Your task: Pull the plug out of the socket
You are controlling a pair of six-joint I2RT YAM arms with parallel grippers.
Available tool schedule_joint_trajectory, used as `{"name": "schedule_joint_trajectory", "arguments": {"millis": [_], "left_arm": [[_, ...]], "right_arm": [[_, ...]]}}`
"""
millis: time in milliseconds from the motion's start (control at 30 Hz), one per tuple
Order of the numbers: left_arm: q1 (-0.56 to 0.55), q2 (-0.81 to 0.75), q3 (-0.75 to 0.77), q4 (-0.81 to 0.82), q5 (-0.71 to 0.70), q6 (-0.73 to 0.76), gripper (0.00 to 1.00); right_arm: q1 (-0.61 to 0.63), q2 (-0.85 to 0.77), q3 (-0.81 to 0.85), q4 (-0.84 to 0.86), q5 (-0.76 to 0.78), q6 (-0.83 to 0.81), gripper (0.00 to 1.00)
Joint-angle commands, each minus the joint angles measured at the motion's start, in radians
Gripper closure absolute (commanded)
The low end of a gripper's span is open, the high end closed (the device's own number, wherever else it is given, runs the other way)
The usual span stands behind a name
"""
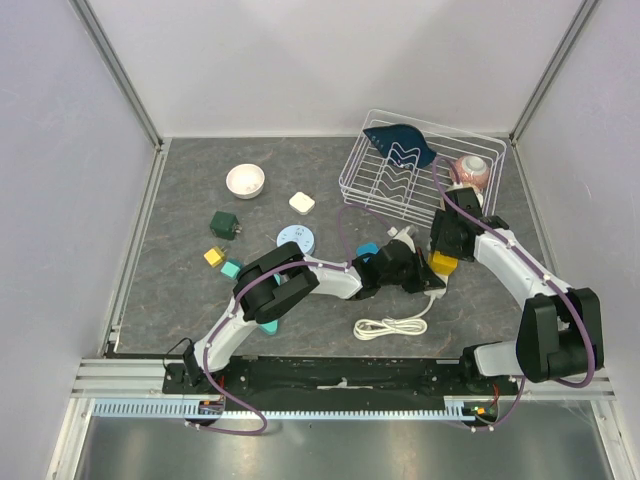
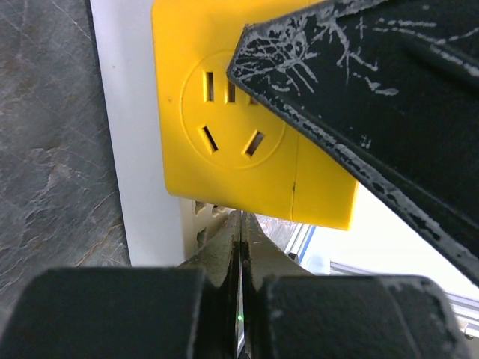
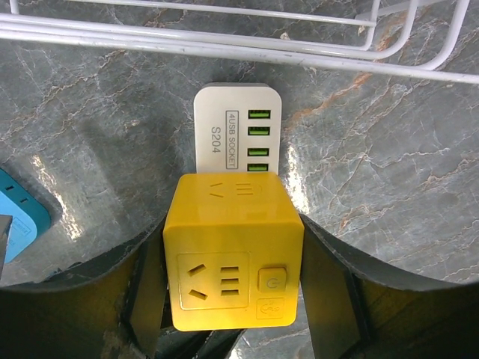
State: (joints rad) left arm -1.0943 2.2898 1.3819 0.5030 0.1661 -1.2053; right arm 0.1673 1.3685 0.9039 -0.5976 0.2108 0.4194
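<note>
A yellow cube socket [image 3: 233, 254] with a white USB block [image 3: 238, 131] on its far side rests on the grey table; it also shows in the top view [image 1: 443, 264]. My right gripper [image 3: 236, 258] is open around the cube, one finger on each side. My left gripper [image 2: 241, 224] is shut, its fingers pressed together just under the cube [image 2: 224, 127], beside a cream ridged plug piece [image 2: 200, 218]. I see nothing between its fingers. A white cable [image 1: 392, 325] lies coiled in front of both grippers.
A white wire rack [image 1: 358, 165] with a dark blue dish [image 1: 398, 145] stands behind the socket, and a pinkish bowl [image 1: 470, 170] is at its right. A white bowl [image 1: 245, 181], a white adapter [image 1: 302, 203], a dark green cube [image 1: 224, 224] and small coloured blocks [image 1: 213, 256] lie at left.
</note>
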Motion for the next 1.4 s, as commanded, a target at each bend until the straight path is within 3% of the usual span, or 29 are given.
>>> {"name": "schedule_joint_trajectory", "arguments": {"millis": [0,133,300,400,500,533,600,633,733,1067,1233,1367], "left_arm": [[-0.006,0.033,-0.055,-0.215,-0.06,0.055,0.98],[-0.006,0.034,-0.05,-0.216,-0.059,0.056,0.98],[-0.004,0.034,-0.041,-0.218,-0.056,0.061,0.98],[-0.004,0.028,-0.043,-0.221,-0.059,0.064,0.98],[-0.004,0.027,-0.044,-0.23,-0.065,0.066,0.98],[-0.004,0.03,-0.047,-0.231,-0.071,0.062,0.98],[-0.004,0.036,-0.043,-0.236,-0.073,0.062,0.98],[-0.006,0.04,-0.04,-0.245,-0.074,0.062,0.98],[-0.003,0.063,-0.026,-0.25,-0.07,0.064,0.98],[-0.001,0.119,-0.011,-0.279,-0.068,0.044,0.98],[0.001,0.117,-0.009,-0.284,-0.077,0.047,0.98],[0.001,0.119,-0.006,-0.285,-0.076,0.044,0.98]], "right_arm": [[0.001,-0.028,-0.026,-0.022,-0.01,0.012,0.3],[0.0,-0.031,-0.049,-0.016,-0.024,0.015,0.29],[0.0,-0.045,-0.051,-0.014,-0.028,0.01,0.2],[0.0,-0.048,-0.053,-0.014,-0.028,0.01,0.23],[0.001,-0.046,-0.051,-0.021,-0.039,0.007,0.42],[0.0,-0.048,-0.049,-0.027,-0.054,0.005,0.57],[0.0,-0.055,-0.031,-0.039,-0.068,0.009,0.71],[-0.002,-0.058,-0.02,-0.048,-0.08,0.004,0.83],[-0.011,-0.029,0.045,-0.089,-0.1,-0.017,1.0],[-0.075,0.095,0.193,-0.183,-0.11,-0.088,1.0],[-0.072,-0.011,0.035,-0.085,-0.11,-0.051,1.0],[-0.058,-0.083,0.0,-0.06,-0.091,-0.051,1.0]]}}
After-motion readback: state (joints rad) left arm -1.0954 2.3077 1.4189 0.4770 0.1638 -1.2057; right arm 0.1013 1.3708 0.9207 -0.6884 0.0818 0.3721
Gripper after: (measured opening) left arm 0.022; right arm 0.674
